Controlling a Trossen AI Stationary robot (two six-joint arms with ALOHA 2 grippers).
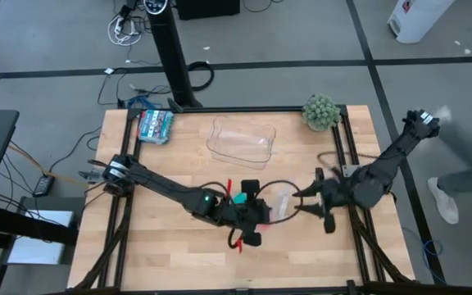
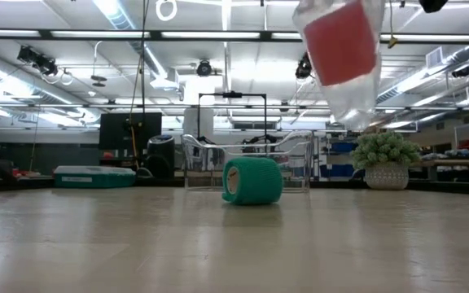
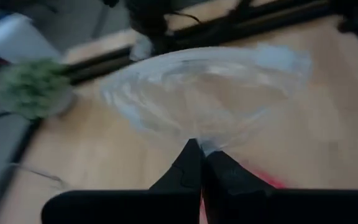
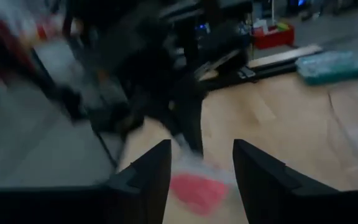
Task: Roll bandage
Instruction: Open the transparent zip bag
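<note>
Wooden table (image 1: 179, 246) fills my overhead view, both arms reaching to its middle. My left gripper (image 3: 199, 163) has its fingers pinching a clear plastic bag (image 3: 210, 87) holding a pink block (image 2: 340, 41), while my right gripper (image 4: 199, 165) has its fingers spread just beside it. Smallest, the bandage (image 2: 252, 181) sits rolled on the table near the centre.

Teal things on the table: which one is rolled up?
The bandage, a teal cylinder lying on its side mid-table; the other, a packet, lies flat, farther back.
</note>
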